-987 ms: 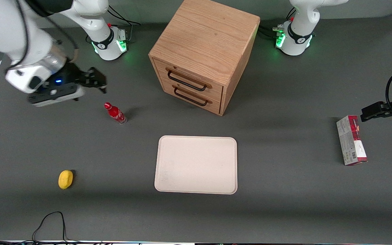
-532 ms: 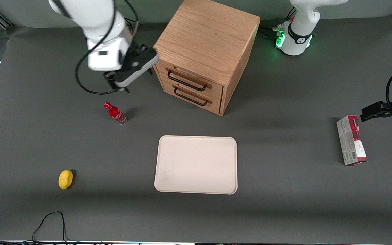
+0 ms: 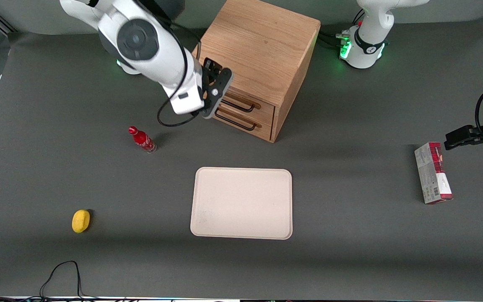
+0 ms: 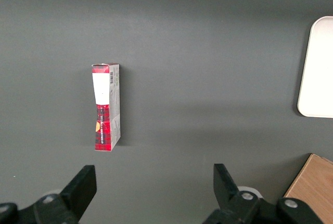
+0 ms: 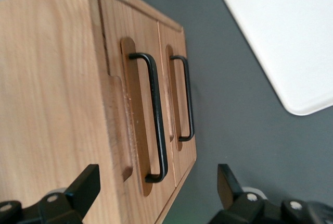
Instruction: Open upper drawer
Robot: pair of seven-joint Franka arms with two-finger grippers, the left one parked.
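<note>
The oak cabinet (image 3: 258, 46) stands at the back middle of the table with both drawers shut. The upper drawer (image 3: 266, 112) has a light wood front and a long thin black wire handle (image 3: 241, 108). The identical lower drawer handle (image 3: 237, 122) sits just below it. My right gripper (image 3: 218, 82) is open and empty. It hovers in front of the cabinet's upper front edge and covers the working arm's end of the upper handle. In the right wrist view the open gripper (image 5: 156, 187) faces the upper handle (image 5: 157, 114), close to it but apart; the lower handle (image 5: 188, 99) lies beside it.
A red bottle (image 3: 141, 139) stands toward the working arm's end, nearer the camera than the cabinet. A cream tray (image 3: 241, 203) lies in front of the cabinet. A yellow object (image 3: 81, 220) and a red-and-grey box (image 3: 433, 173) lie at the table's two ends.
My right gripper has swung from the working arm's end of the table to the cabinet and now sits in front of the upper drawer. The drawers have not moved.
</note>
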